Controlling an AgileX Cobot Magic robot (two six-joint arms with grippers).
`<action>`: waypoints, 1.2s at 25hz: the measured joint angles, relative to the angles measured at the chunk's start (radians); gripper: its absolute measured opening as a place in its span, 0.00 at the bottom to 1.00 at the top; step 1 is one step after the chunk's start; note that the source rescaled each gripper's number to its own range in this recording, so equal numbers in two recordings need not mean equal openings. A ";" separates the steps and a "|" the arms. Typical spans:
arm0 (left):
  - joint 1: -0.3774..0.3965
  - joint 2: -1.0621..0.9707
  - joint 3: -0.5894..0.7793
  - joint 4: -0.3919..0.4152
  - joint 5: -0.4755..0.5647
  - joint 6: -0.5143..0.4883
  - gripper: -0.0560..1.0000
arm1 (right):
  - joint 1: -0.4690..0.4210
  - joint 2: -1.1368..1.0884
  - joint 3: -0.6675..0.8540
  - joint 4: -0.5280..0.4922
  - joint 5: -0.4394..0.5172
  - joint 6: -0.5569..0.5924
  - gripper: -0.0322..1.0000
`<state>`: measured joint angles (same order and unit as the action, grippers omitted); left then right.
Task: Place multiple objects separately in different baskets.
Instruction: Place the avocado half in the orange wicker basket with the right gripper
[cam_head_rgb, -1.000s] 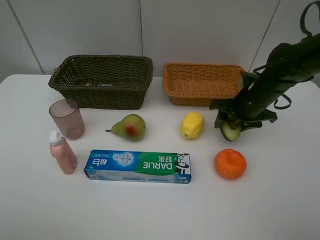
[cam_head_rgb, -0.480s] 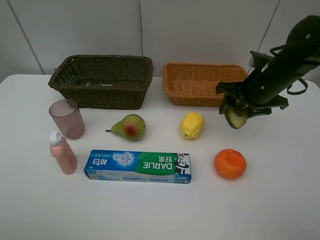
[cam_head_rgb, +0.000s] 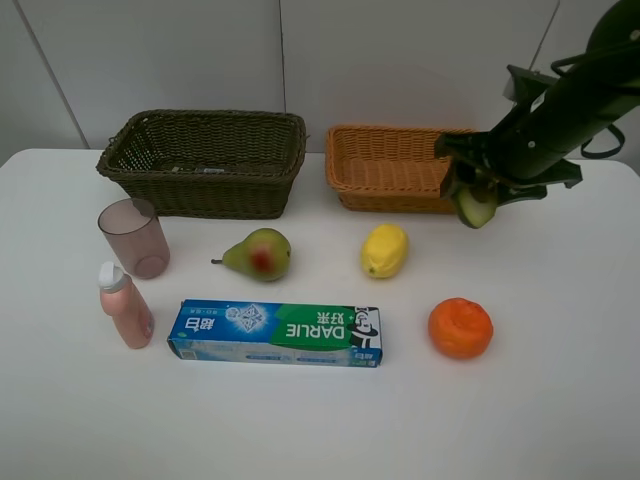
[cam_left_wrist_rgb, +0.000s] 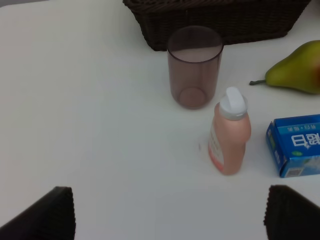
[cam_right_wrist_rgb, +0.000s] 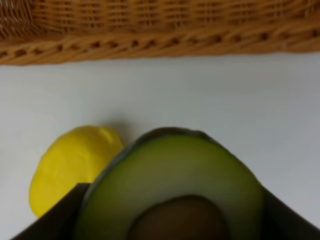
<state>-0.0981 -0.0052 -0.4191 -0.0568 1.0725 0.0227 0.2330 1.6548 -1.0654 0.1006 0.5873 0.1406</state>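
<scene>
The halved avocado (cam_head_rgb: 476, 208), smooth green flesh around a rounded brown pit, is clamped in the right pincer (cam_head_rgb: 470, 192). It is held above the white desk (cam_head_rgb: 560, 400), at the near right corner of the shallow orange-tan woven wicker basket (cam_head_rgb: 385, 192). The oval yellow lemon (cam_head_rgb: 385, 250) lies nearby. The left pincer (cam_left_wrist_rgb: 170, 220) is spread wide, grasping nothing, near the translucent mauve cup (cam_left_wrist_rgb: 194, 67) and the pink white-capped bottle (cam_left_wrist_rgb: 229, 135).

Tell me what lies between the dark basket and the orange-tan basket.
Nothing: in the exterior high view, only a bare strip of white table separates the dark basket from the orange-tan basket.
</scene>
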 joint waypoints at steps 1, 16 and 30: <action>0.000 0.000 0.000 0.000 0.000 0.000 1.00 | 0.000 0.000 -0.019 -0.014 0.001 0.000 0.38; 0.000 0.000 0.000 0.000 0.000 0.000 1.00 | -0.025 0.029 -0.119 -0.162 -0.296 0.000 0.38; 0.000 0.000 0.000 0.000 0.000 0.000 1.00 | -0.085 0.254 -0.124 -0.162 -0.559 0.000 0.38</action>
<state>-0.0981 -0.0052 -0.4191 -0.0568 1.0725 0.0227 0.1483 1.9089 -1.1891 -0.0613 0.0278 0.1406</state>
